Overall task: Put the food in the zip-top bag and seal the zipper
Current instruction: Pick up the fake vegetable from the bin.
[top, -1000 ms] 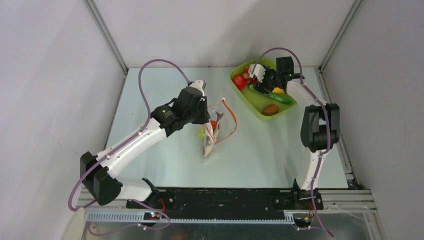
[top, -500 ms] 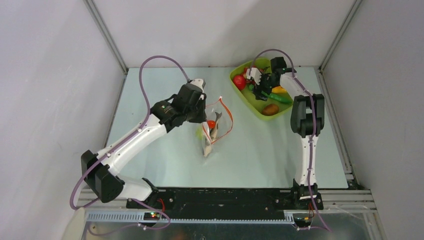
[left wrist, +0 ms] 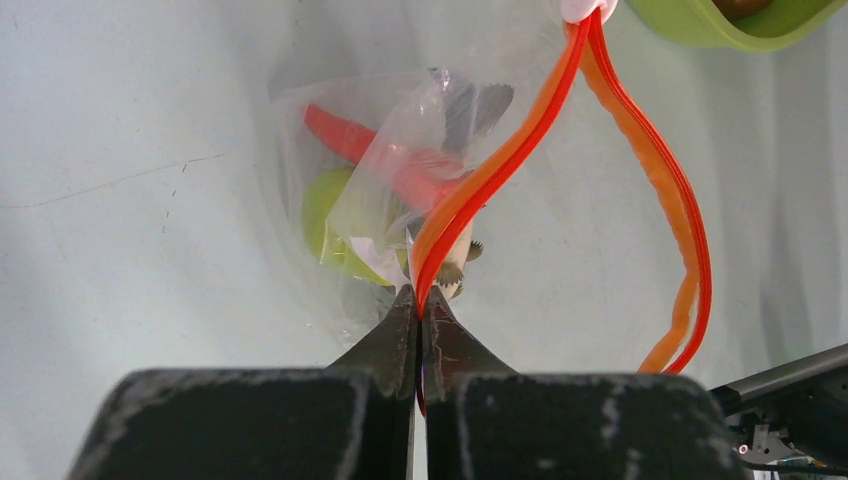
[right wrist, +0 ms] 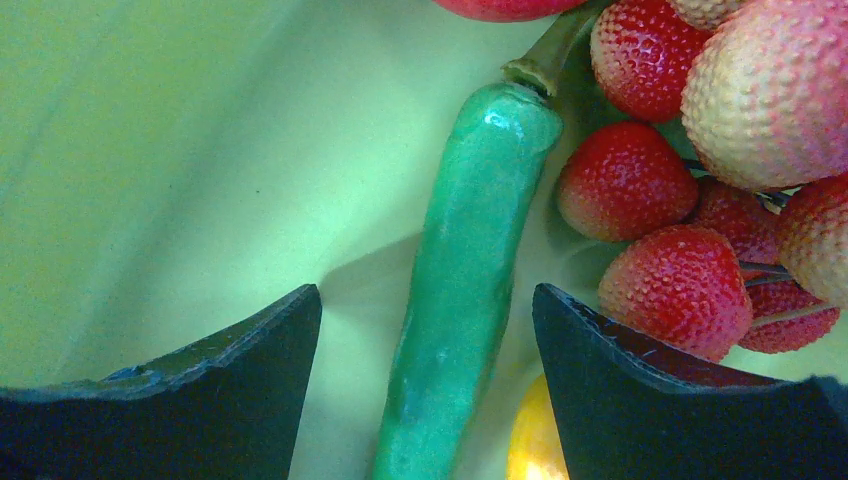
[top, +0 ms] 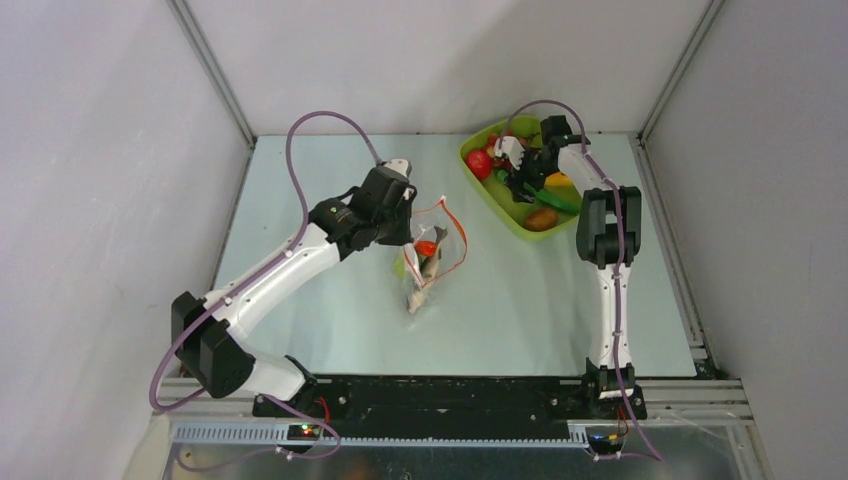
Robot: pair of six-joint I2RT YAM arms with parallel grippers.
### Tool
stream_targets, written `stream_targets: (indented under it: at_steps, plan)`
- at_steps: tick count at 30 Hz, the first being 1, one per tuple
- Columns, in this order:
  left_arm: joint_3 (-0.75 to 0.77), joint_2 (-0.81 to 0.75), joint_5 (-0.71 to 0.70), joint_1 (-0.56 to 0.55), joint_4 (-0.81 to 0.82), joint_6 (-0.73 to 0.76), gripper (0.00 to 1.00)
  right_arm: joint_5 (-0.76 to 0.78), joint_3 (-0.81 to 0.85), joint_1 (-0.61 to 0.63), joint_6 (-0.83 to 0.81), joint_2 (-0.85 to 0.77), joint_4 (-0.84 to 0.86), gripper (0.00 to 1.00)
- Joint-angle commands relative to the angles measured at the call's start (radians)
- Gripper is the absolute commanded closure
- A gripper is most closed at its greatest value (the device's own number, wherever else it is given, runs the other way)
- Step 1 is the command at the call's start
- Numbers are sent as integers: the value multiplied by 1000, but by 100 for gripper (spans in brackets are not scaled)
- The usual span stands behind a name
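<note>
Right wrist: green chili pepper (right wrist: 470, 250) between fingers (right wrist: 200, 400)

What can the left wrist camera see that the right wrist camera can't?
Only the left wrist camera shows the left gripper pinched shut on the orange-red zipper of the clear bag, with a grey fish and a green fruit inside. Only the right wrist camera shows the right gripper open over a green chili pepper, next to bumpy red fruits. Both show some of the lime-green tray.

White arms (top: 282, 272), black fingers (left wrist: 250, 420) (purple cables (top: 325, 113))
</note>
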Motion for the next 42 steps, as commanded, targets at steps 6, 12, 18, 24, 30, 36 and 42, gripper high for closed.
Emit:
stream_targets:
  at_steps: [6, 12, 18, 24, 30, 36, 42]
  plan:
    - [53, 7, -22, 11, -15, 24, 99, 26, 135, -4, 23, 101, -166, 23]
    - [51, 6, -26, 10, -18, 19, 100, 22, 116, 1, 22, 79, -194, 61]
    - [41, -3, -38, 12, -18, 13, 100, 118, -18, 24, 52, -7, -64, 91]
    - [23, -26, -41, 12, -12, 7, 100, 165, -163, 38, 129, -131, 128, 100]
    - [7, -49, -47, 11, -3, -2, 100, 247, -360, 79, 197, -306, 415, 100]
    - [-6, -64, -51, 12, -1, -7, 100, 245, -530, 89, 253, -468, 631, 100]
    - [-15, -71, -48, 11, 5, -10, 100, 253, -611, 93, 273, -567, 705, 100]
